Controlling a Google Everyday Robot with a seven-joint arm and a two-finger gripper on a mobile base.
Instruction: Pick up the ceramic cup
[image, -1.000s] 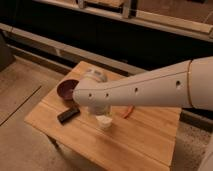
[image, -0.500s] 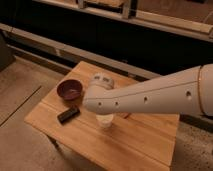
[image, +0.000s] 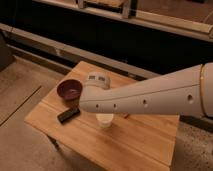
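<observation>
The ceramic cup (image: 105, 120) is small and cream-white. It stands on the wooden table (image: 135, 145) near its middle, and its top is hidden by my arm. My white forearm (image: 145, 100) reaches in from the right and ends over the cup. The gripper is hidden behind the forearm's end; how it sits relative to the cup's top I cannot tell. The wrist housing (image: 96, 80) shows above the forearm.
A dark reddish-brown bowl (image: 69, 90) sits on the table's left part. A flat black rectangular object (image: 68, 114) lies in front of it, left of the cup. A dark wall with metal rails runs behind the table. The floor lies to the left.
The forearm's end has shifted slightly over the cup. The cup, bowl and black object have stayed where they were.
</observation>
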